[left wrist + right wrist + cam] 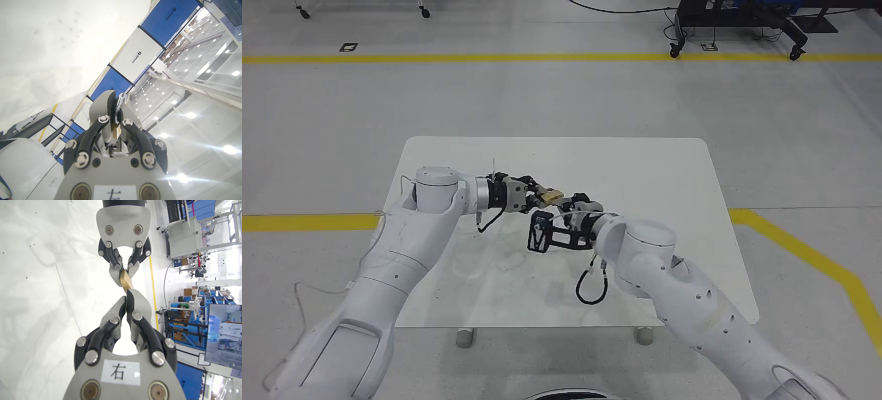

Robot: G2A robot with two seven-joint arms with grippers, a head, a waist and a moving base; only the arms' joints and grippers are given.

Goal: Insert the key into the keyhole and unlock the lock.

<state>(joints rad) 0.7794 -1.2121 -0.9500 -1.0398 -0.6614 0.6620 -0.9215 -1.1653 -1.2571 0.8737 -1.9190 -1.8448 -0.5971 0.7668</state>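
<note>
The brass lock (125, 280) is held above the white table (672, 180), with my left gripper (123, 275) shut on it. In the left wrist view the lock's body (116, 132) sits between the fingers and its silver shackle (121, 100) pokes out at the tips. My right gripper (126, 295) faces the left one tip to tip, shut, its pads right at the lock's free end. The key is almost wholly hidden between those pads. From above, the left gripper (532, 193), the lock (553, 195) and the right gripper (566, 208) meet over the table's middle.
The table's edges (552, 140) lie well away from the grippers on every side. A yellow floor line (802, 250) runs past the table. Racks and carts (191, 313) stand far off in the room.
</note>
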